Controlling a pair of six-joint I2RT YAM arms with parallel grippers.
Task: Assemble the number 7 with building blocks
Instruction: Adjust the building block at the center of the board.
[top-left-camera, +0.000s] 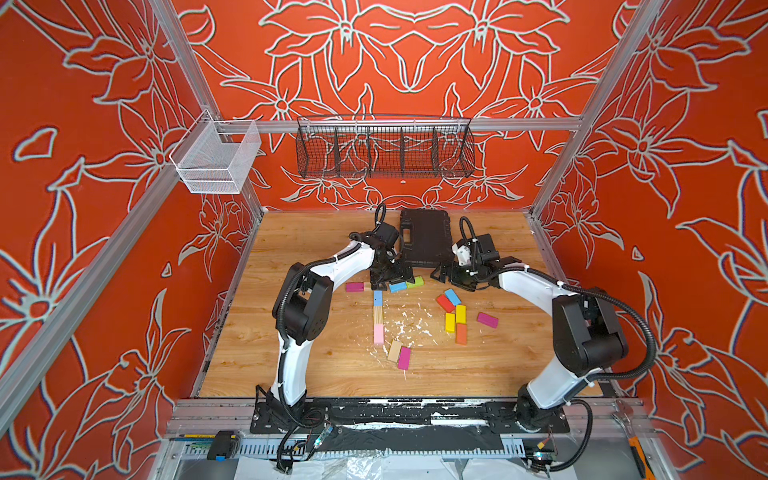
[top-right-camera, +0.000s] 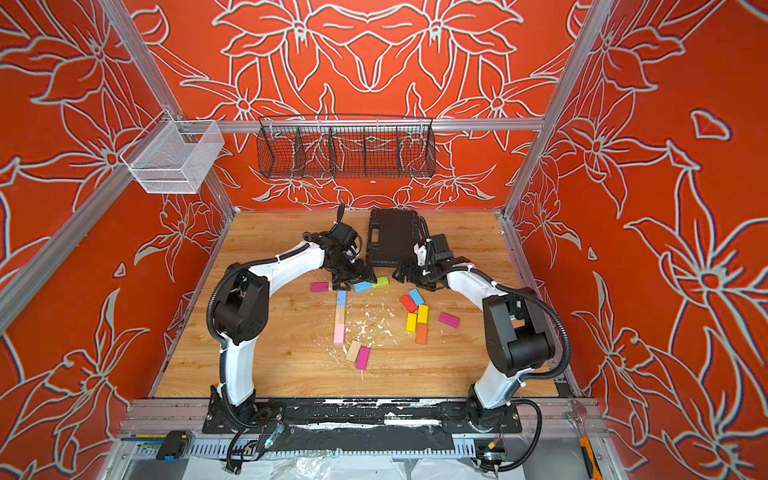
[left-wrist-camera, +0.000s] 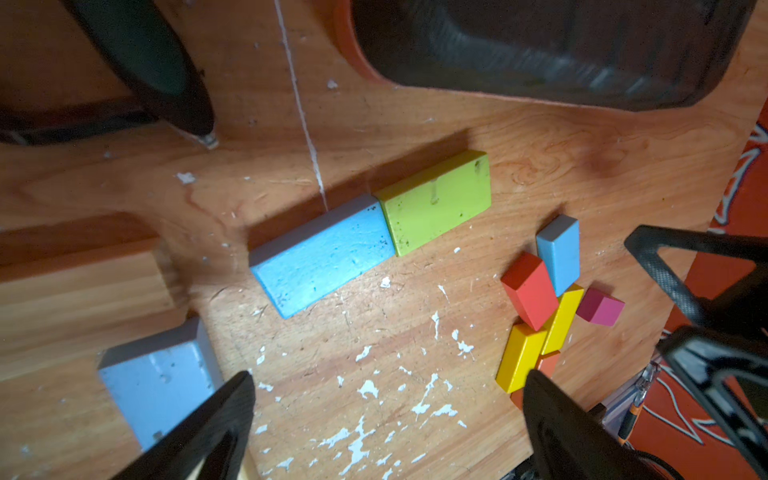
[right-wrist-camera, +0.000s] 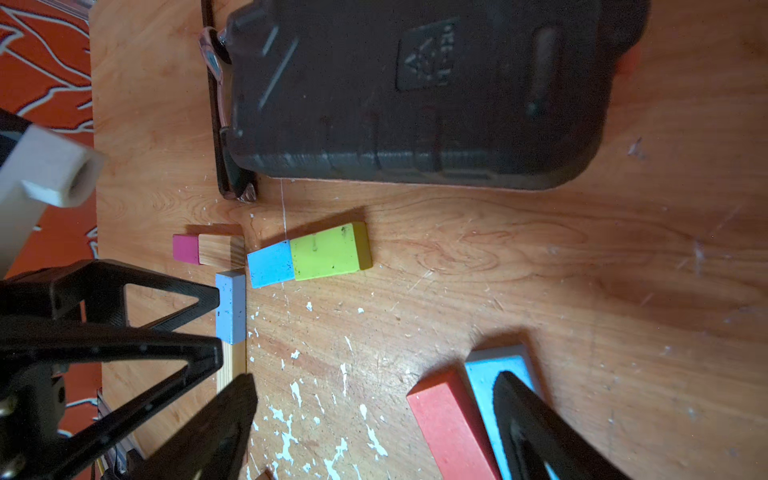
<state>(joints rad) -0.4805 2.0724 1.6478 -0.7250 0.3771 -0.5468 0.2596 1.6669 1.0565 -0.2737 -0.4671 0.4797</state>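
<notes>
In both top views a column of building blocks, blue (top-left-camera: 377, 298), plain wood (top-left-camera: 377, 315) and pink (top-left-camera: 378, 334), runs toward the front. At its far end lie a magenta block (top-left-camera: 354, 286) and a wood block (right-wrist-camera: 214, 249). A blue block (left-wrist-camera: 322, 255) and a green block (left-wrist-camera: 436, 199) lie end to end, slightly askew, to the right. My left gripper (top-left-camera: 386, 282) hovers open over the column's top, nothing between its fingers (left-wrist-camera: 237, 395). My right gripper (top-left-camera: 455, 280) is open above a red block (right-wrist-camera: 453, 428) and a blue block (right-wrist-camera: 482, 374).
A black case (top-left-camera: 426, 241) lies behind both grippers. Right of centre is a cluster with yellow blocks (top-left-camera: 460, 313), an orange block (top-left-camera: 461, 333) and a magenta block (top-left-camera: 487, 320). A wood block (top-left-camera: 394, 350) and a magenta block (top-left-camera: 404, 358) lie near the front. White flecks dot the table.
</notes>
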